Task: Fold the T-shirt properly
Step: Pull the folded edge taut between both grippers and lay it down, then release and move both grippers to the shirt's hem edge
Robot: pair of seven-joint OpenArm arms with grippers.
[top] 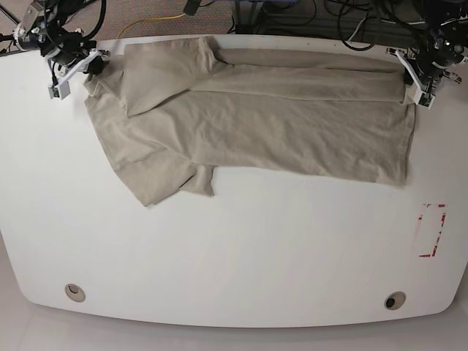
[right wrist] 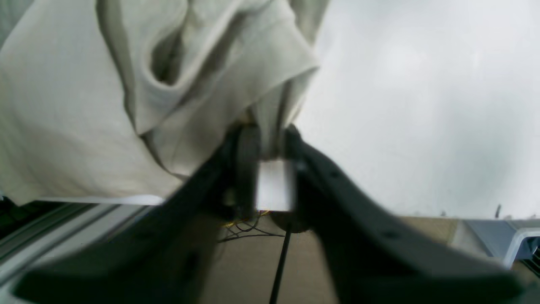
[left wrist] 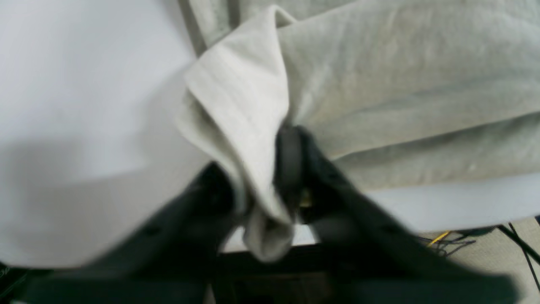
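The beige T-shirt [top: 256, 124] lies spread across the far half of the white table [top: 234, 248], its far long edge folded over toward me and one sleeve sticking out at the near left. At the shirt's far right corner, my left gripper [top: 418, 82] has a bunched fold of the T-shirt [left wrist: 400, 84] between its dark fingers [left wrist: 291, 160], as the left wrist view [left wrist: 257, 169] shows. My right gripper [top: 77, 67] is at the far left corner. In the right wrist view [right wrist: 270, 143] a strip of the T-shirt [right wrist: 63, 105] passes between its fingertips.
A red-marked rectangle [top: 431, 230] sits near the table's right edge. Two round holes [top: 73, 292] [top: 395, 300] lie by the front edge. Cables [top: 329, 22] run on the floor beyond the far edge, close behind both grippers.
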